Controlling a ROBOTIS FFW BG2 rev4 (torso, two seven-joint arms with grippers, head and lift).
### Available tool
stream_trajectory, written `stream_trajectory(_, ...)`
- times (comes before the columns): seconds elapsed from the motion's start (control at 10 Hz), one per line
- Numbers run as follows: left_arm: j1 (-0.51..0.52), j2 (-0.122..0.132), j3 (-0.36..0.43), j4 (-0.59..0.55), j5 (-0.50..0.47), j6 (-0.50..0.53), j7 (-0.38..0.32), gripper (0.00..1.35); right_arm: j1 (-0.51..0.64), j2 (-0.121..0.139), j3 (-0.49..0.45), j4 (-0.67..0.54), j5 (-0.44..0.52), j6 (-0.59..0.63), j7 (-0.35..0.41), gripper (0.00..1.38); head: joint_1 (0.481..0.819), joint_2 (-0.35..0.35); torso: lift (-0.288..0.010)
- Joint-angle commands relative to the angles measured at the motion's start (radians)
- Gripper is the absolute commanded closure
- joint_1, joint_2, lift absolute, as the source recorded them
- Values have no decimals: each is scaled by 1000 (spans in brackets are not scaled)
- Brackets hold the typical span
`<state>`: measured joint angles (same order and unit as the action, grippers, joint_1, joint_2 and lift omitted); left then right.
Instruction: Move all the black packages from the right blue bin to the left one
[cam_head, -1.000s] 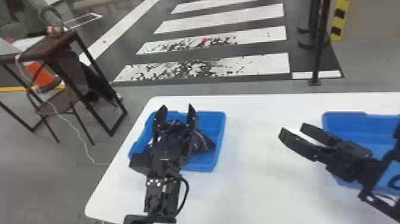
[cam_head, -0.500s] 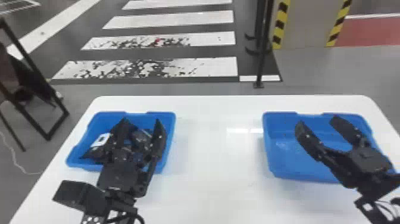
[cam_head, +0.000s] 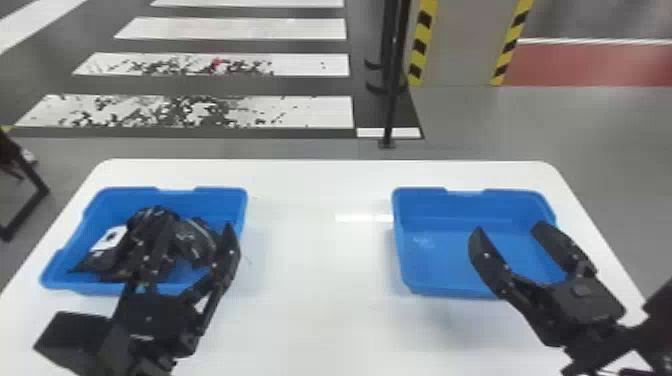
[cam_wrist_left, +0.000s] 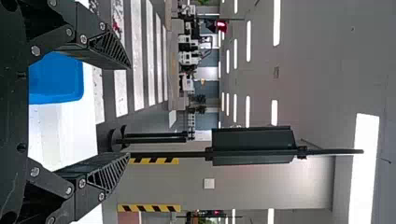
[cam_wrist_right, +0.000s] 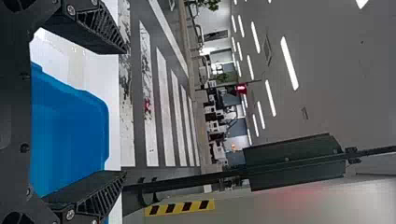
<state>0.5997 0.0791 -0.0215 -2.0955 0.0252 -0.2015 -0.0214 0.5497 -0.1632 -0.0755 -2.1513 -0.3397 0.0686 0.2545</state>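
Several crinkled black packages (cam_head: 107, 261) lie binned; left end effector (cam_head: 192, 225) and right end effector (cam_head: 509, 227) stand spread.

Left arm (cam_head: 115, 350): enters at near left. Left gripper (cam_head: 195, 225) directed far, slanting slightly right; its black fingers (cam_wrist_left: 112, 49) are spread wide, tips well apart. Right arm (cam_head: 660, 320): enters at near right. Right gripper (cam_head: 509, 228) angled far and left, fingers likewise parted widely.
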Motion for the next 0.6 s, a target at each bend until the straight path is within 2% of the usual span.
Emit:
stream_trajectory(0.0,6,-4,4,-2,21,-5,6,410,2,1,0,0,-3,0,0,117,695,-2,-140)
stream_trajectory(0.5,11,-10,14,-2,57,-12,6,410,-10,-2,6,17,-13,0,0,121,695,13,-140)
